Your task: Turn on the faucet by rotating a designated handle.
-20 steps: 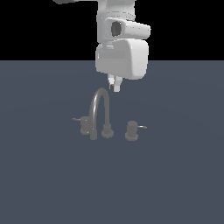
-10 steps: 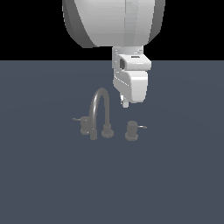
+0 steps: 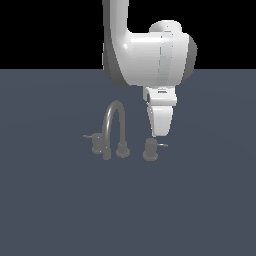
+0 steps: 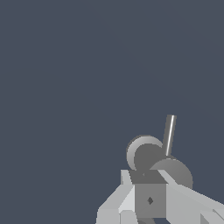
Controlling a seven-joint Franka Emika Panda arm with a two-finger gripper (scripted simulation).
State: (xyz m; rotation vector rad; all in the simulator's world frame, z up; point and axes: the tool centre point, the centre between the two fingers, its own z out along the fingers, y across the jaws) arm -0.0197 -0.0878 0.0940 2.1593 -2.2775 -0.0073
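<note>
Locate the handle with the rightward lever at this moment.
In the exterior view the handle stands at the faucet's right end, beside the spout base, just beneath the descending pincer.

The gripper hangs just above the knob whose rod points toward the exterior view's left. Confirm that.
Wrong knob. In the exterior view the gripper hangs just above the handle, whose rod points toward that view's right; the left-pointing twin knob sits beyond the spout.
</note>
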